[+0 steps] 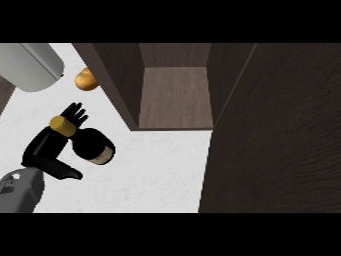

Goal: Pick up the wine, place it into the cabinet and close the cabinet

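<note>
White counter (151,170) fills the lower left of the head view, with a dark wood cabinet (174,95) standing open at the top centre, its door (291,140) swung out along the right side. Left of the cabinet's opening, the left hand (55,142) is open beside the wine (92,144), a dark bottle with a gold-capped neck, standing upright on the counter. A round golden-brown object (86,80) sits near the cabinet's left wall, beside a grey cylindrical appliance (29,65) in the corner.
</note>
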Robot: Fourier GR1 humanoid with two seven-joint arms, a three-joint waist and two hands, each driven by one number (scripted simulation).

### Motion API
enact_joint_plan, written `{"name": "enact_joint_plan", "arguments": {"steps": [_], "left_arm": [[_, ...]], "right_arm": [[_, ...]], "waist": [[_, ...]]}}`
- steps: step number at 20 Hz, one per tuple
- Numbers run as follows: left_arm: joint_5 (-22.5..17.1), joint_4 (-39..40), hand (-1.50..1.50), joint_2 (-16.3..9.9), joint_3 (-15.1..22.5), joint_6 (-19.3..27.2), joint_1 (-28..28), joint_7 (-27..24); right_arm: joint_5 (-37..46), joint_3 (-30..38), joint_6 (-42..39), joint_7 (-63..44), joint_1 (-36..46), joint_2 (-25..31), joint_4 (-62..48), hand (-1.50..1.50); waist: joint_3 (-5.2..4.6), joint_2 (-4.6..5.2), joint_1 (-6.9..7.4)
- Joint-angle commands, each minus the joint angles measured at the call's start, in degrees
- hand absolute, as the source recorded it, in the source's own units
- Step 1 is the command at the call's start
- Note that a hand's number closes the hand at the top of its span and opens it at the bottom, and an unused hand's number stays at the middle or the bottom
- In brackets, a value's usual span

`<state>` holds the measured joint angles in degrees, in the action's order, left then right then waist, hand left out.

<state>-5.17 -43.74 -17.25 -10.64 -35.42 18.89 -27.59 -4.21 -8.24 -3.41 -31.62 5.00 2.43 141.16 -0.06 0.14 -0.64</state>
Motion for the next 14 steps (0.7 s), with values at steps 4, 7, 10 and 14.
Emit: {"name": "enact_joint_plan", "arguments": {"steps": [4,7,10,14], "left_arm": [[5.4,15.4,-1.50,-0.9,1.2,-1.9,4.8,-12.9],[6.5,19.8,-1.50,-1.2,1.5,-1.8,5.7,-15.9],[6.9,22.6,-1.50,1.2,2.3,-0.9,6.7,-15.6],[3.9,25.3,-1.50,1.2,0.3,-4.6,8.9,-14.4]], "right_arm": [[-2.2,0.8,-0.7,0.7,-0.9,-0.4,1.5,-1.50],[-0.5,-2.3,0.6,-4.2,-0.4,-0.5,6.4,-1.50],[1.2,-3.9,1.6,-4.5,-0.3,-1.4,5.8,-1.50],[-0.4,-3.1,0.7,-4.5,0.3,-0.7,5.4,-1.50]], "waist": [[-0.02,0.08,-0.18],[-0.09,0.12,-0.63],[-0.11,0.14,-0.79],[-0.12,0.20,-1.06]]}}
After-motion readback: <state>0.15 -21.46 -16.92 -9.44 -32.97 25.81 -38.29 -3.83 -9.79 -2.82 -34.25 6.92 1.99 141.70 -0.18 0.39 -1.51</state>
